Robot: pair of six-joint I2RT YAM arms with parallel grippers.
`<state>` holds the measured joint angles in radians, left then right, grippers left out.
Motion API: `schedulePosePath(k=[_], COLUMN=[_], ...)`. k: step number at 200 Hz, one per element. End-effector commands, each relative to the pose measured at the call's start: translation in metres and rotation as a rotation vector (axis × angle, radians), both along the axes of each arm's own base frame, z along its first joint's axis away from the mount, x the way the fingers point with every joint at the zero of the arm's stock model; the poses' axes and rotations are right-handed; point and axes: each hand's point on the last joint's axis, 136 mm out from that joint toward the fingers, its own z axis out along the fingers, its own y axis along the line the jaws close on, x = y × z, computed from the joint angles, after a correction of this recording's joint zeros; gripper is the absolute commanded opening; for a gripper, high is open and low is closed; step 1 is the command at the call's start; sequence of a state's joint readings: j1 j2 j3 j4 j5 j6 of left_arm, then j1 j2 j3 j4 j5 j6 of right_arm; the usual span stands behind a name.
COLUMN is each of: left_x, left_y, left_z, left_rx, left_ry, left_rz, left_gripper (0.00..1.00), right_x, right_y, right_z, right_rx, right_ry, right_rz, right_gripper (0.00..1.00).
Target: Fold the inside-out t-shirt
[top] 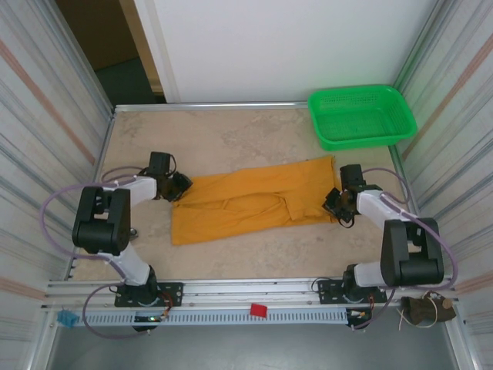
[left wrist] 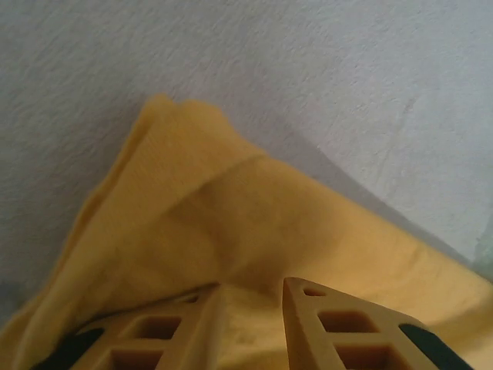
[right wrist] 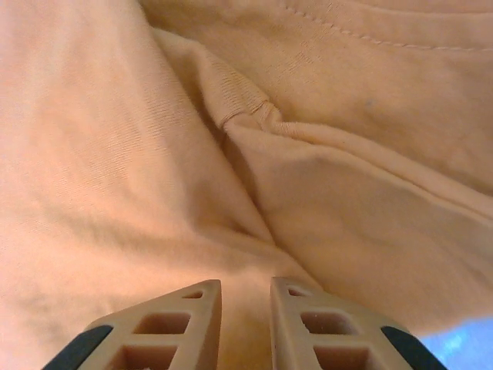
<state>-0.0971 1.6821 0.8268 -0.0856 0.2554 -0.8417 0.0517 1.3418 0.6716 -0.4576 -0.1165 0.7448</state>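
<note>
**Item 1, t-shirt** (top: 246, 202): mustard-orange cloth lying flat on the desk (top: 231, 131) near its middle. It forms a long band running from 9 o'clock to 3 o'clock in the top view. A fold line runs along its length and a flap is turned over near the centre. In the left wrist view, a doubled corner of the t-shirt (left wrist: 231, 216) points toward 11 o'clock over the pale desk (left wrist: 308, 77). In the right wrist view, the t-shirt (right wrist: 154, 154) shows a stitched hem at 12 o'clock and a puckered seam where the folds meet.

**Item 2, left tool** (top: 179, 185): sits low at the 9 o'clock end of the shirt. In its own camera the left tool (left wrist: 253, 287) has its fingers standing apart with a clear gap, and the cloth lies beneath them, not pinched.

**Item 3, right tool** (top: 333, 202): sits low at the 3 o'clock end of the shirt. Up close, the right tool (right wrist: 245, 284) has its fingers a narrow slit apart. Cloth runs right up to them, and I cannot tell whether a fold is caught.

**Item 4, green basket** (top: 362, 116): mesh plastic, at the 1 o'clock corner of the desk, apart from the shirt.

**Item 5, red block** (top: 258, 310): lies on the front rail at 6 o'clock.
</note>
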Motion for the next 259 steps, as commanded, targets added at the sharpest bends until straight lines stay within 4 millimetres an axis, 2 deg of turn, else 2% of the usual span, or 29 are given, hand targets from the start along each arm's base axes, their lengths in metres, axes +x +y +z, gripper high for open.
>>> schedulePosePath(k=[1, 21, 44, 54, 57, 68, 91, 108, 126, 141, 166, 213, 259], left_x=[0.002, 0.018, 0.043, 0.053, 0.055, 0.059, 0.053, 0.039, 0.023, 0.012, 0.0, -0.003, 0.001], left_y=[0.02, 0.036, 0.043, 0.038, 0.035, 0.025, -0.004, -0.027, -0.041, -0.041, -0.037, -0.035, -0.037], left_z=[-0.015, -0.001, 0.03, 0.045, 0.05, 0.064, 0.08, 0.077, 0.067, 0.057, 0.044, 0.035, 0.037], left_rx=[0.081, 0.164, 0.225, 0.22, 0.214, 0.191, 0.131, 0.095, 0.073, 0.06, 0.051, 0.041, 0.027], left_ry=[0.027, 0.001, -0.067, -0.101, -0.111, -0.139, -0.185, -0.182, -0.169, -0.157, -0.128, -0.115, -0.121], left_rz=[-0.002, -0.058, -0.151, -0.203, -0.217, -0.249, -0.287, -0.32, -0.339, -0.329, -0.324, -0.317, -0.314], left_gripper=[0.29, 0.29, 0.3, 0.3, 0.3, 0.3, 0.31, 0.32, 0.31, 0.31, 0.32, 0.32, 0.32], right_x=[0.014, 0.023, 0.033, 0.039, 0.042, 0.051, 0.07, 0.076, 0.083, 0.089, 0.097, 0.109, 0.099], right_y=[-0.006, -0.016, -0.033, -0.039, -0.039, -0.041, -0.032, -0.03, -0.029, -0.029, -0.03, -0.019, -0.003], right_z=[0.053, 0.072, 0.072, 0.069, 0.069, 0.067, 0.055, 0.034, 0.017, 0.008, 0.006, -0.014, -0.03], right_rx=[-0.04, -0.076, -0.072, -0.056, -0.048, -0.035, -0.009, -0.006, 0.009, -0.009, -0.062, -0.067, -0.097], right_ry=[-0.104, -0.132, -0.127, -0.124, -0.127, -0.133, -0.128, -0.068, -0.038, -0.03, -0.024, 0.023, 0.077], right_rz=[0.032, 0.039, -0.007, -0.026, -0.025, -0.011, 0.094, 0.163, 0.179, 0.187, 0.22, 0.277, 0.337], right_gripper=[0.26, 0.29, 0.33, 0.4, 0.45, 0.54, 0.63, 0.65, 0.66, 0.68, 0.71, 0.72, 0.67])
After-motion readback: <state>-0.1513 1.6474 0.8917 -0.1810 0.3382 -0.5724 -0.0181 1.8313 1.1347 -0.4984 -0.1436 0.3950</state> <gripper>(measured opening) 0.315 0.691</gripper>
